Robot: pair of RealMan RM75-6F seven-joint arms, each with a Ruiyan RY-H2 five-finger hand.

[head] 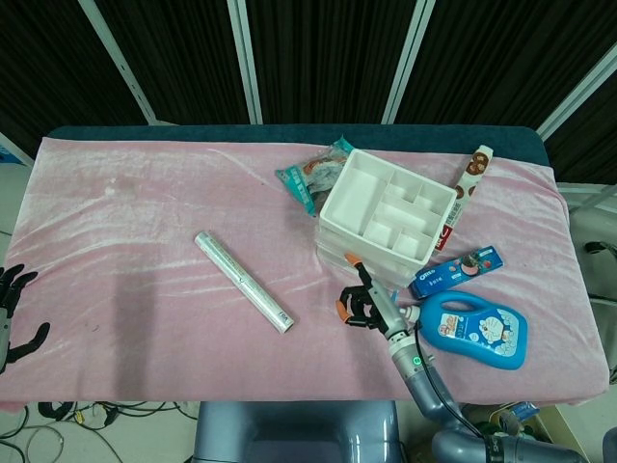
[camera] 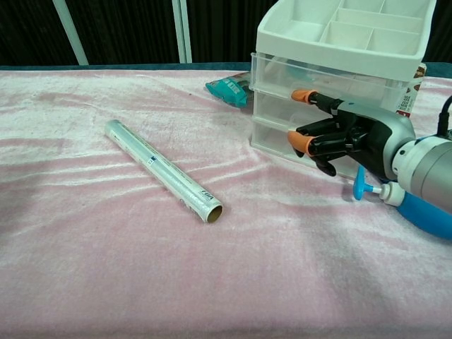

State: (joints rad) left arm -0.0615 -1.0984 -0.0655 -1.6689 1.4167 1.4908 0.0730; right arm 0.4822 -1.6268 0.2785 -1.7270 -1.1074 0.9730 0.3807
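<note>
Standing near the far right of the pink cloth [head: 145, 222], the white drawer organiser [head: 386, 217] is a stack of clear-fronted drawers under a compartmented top tray, and its front face [camera: 282, 113] is turned toward the right hand [camera: 346, 134]. That hand lies against the drawer fronts with its fingers [camera: 305, 95] apart: one orange-tipped finger reaches along the top drawer's lower edge, another orange tip sits lower, and the rest curl loosely beneath. It holds nothing; whether a tip is hooked on a drawer lip cannot be told from either view.

Doing this well probably means getting a fingertip firmly under or behind one drawer's edge before pulling, and drawing straight toward the robot, since the light plastic unit looks liable to slide or tip on soft velvet rather than give up a drawer. A slow, level pull seems safest.

Just beside the hand's wrist lies the blue detergent bottle [head: 477, 330], its pump nozzle [camera: 364, 189] nearly under the palm, so an elbow swing could knock it. A blue biscuit pack [head: 455, 268] lies between bottle and organiser, a teal snack bag [head: 310, 176] behind the unit's left corner, and a foil roll [head: 244, 282] lies well apart on the cloth. The left hand [head: 12, 307] rests at the table's near left edge, fingers spread, holding nothing.
</note>
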